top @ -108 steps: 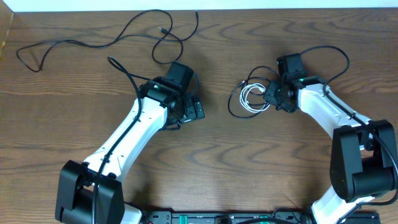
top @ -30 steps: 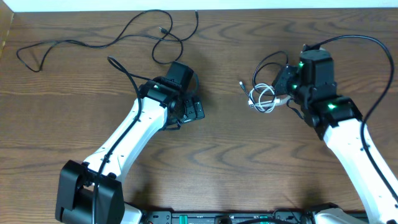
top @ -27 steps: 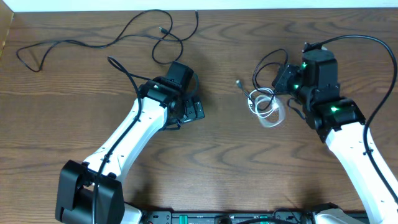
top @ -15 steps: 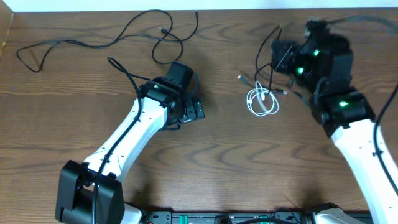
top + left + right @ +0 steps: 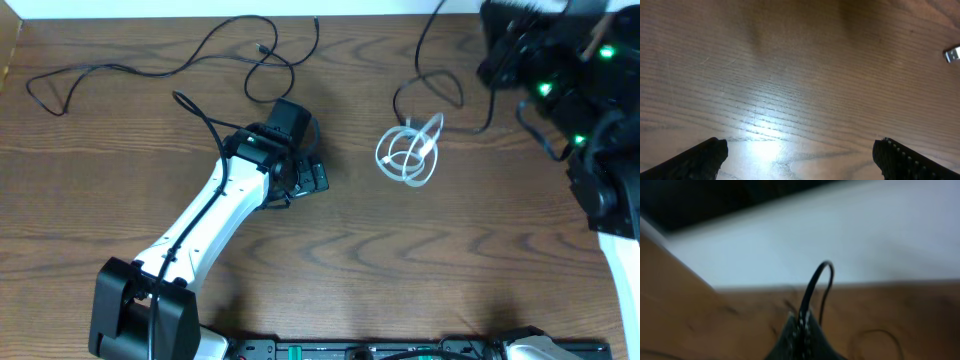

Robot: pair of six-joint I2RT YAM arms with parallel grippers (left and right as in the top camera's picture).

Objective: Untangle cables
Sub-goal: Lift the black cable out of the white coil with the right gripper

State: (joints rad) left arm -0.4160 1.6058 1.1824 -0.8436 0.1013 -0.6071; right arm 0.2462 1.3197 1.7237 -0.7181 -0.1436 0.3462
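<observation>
Black cable (image 5: 150, 68) is sprawling in loose loops across the far left of the table (image 5: 350, 260). Left gripper (image 5: 800, 159) is hovering with jaws wide apart. White cable (image 5: 427, 138) is lying coiled mid-table. Right gripper (image 5: 802, 330) is pinching a second black cable (image 5: 810, 292) high above it.

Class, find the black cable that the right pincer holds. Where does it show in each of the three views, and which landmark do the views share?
Overhead: the black cable loops at upper right, just above the white cable, and runs to the top edge.
Left wrist: not in it.
Right wrist: centre, the black cable arches up from the shut right pincer.
Shared landmark: the wooden table.
</observation>
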